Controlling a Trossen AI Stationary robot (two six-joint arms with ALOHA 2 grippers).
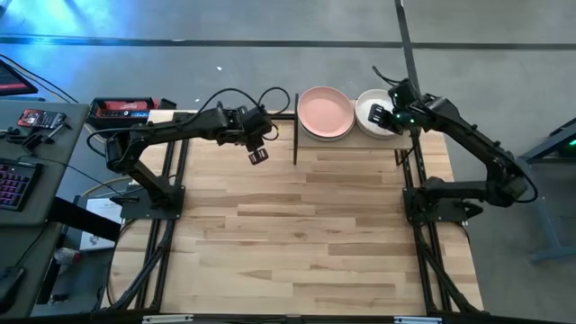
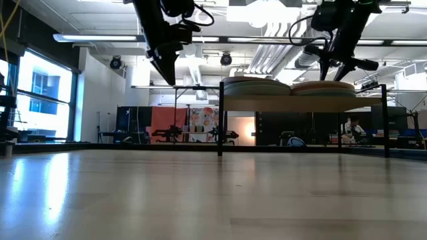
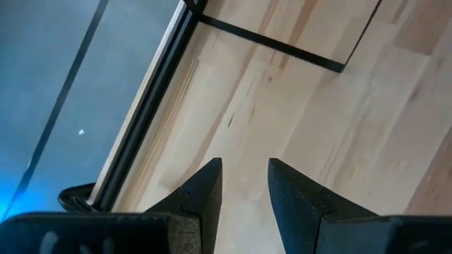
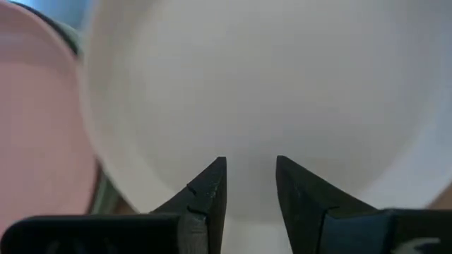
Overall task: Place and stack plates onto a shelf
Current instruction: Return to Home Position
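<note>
Right gripper (image 4: 251,164) is held narrowly parted, nothing pinched, with the white plate (image 4: 268,85) just below its jaws on the shelf (image 2: 303,103). The pink plate (image 1: 325,112) is stacked beside it. Left gripper (image 3: 245,164) is held slightly parted, empty, over the tabletop (image 3: 318,127), apart from the shelf.

Floor (image 1: 270,22): grey concrete, taped lines.
Surface (image 1: 297,243): pale wood planks.
Side desk (image 1: 36,144): grey, carrying keyboard (image 1: 13,184) and small tools.
Window (image 2: 41,100): tall, bright daylight.
Ceiling: strip lights (image 2: 100,38), white ducts (image 2: 280,57).
Far wall: orange panel (image 2: 170,123).
</note>
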